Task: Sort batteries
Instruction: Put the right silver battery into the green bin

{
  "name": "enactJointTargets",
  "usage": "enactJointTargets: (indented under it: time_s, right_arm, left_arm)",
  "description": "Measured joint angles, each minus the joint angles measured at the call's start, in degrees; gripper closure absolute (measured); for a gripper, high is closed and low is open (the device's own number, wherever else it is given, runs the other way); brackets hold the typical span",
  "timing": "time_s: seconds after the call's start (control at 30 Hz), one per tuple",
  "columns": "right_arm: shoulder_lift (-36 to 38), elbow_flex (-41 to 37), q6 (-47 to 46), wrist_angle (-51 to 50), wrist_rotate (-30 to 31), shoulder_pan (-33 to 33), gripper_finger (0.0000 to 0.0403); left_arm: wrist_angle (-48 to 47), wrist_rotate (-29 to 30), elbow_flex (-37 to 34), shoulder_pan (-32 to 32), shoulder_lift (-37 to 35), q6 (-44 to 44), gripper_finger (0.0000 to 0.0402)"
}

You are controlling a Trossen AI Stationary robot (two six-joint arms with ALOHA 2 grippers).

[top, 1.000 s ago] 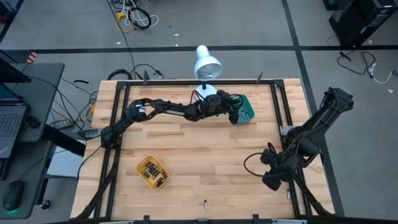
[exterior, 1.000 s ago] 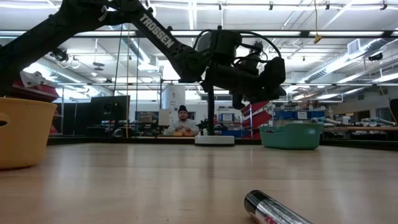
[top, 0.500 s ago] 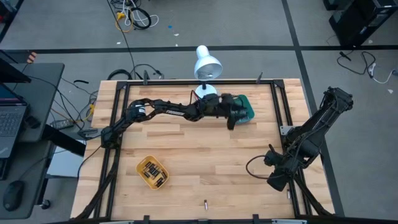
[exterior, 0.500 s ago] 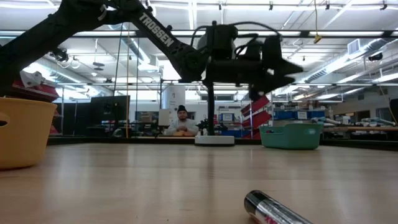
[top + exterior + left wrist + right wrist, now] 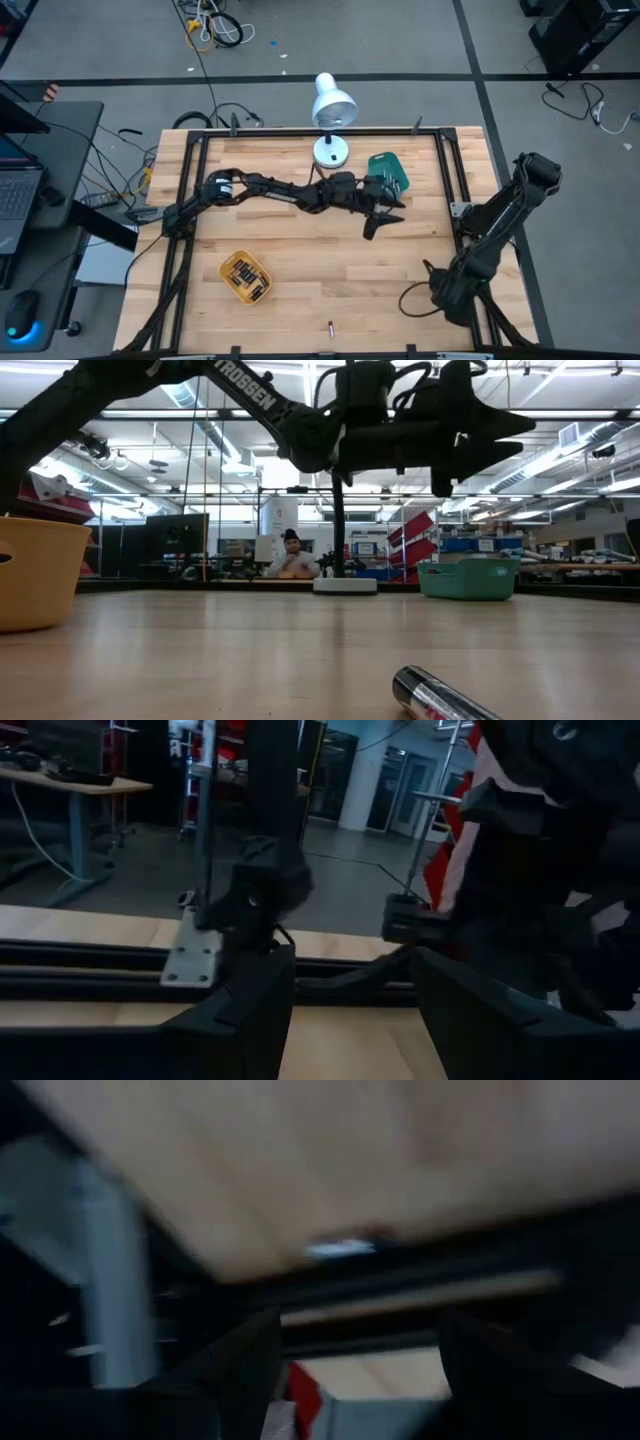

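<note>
Risk: lone battery (image 5: pixel 331 326) at table's 6 o'clock edge is round & could roll off if nudged; other batteries (image 5: pixel 246 279) sit in yellow tray (image 5: pixel 229 268) at 7 o'clock; left gripper (image 5: pixel 385 216) near centre, jaws spread & empty, beside teal tray (image 5: pixel 388 172); teal tray's contents not visible; right gripper (image 5: pixel 350 1370) at 4 o'clock, jaws apart, view smeared.

Overhead shot is bright and even, soft shadows on my table (image 5: pixel 300 250). My right wrist cam is smeared blurry, left one dim.
</note>
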State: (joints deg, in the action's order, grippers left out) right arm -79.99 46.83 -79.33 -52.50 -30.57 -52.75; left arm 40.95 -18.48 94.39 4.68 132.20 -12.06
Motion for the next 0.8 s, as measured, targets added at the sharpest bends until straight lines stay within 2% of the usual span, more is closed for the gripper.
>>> enactJointTargets:
  time_s: [0.17,0.33,0.6,0.8]
  right_arm:
    - [-0.28,0.08,-2.74,11.35,1.96,0.46,0.0149]
    - [-0.42,-1.21,-6.18,13.59,2.28,0.30,0.0149]
    - [-0.54,-6.54,-26.70,28.40,-5.42,1.90,0.0152]
    - [-0.54,-10.37,-29.59,30.17,-5.31,0.61,0.0163]
  left_arm:
    - [-0.12,1.18,0.00,-1.30,0.00,-0.09,0.0186]
    - [-0.14,2.22,0.00,-2.06,0.00,-0.46,0.0186]
    - [-0.15,2.60,0.00,-2.86,0.00,-4.90,0.0186]
    - [-0.13,2.62,0.00,-3.41,0.00,-5.09,0.0186]
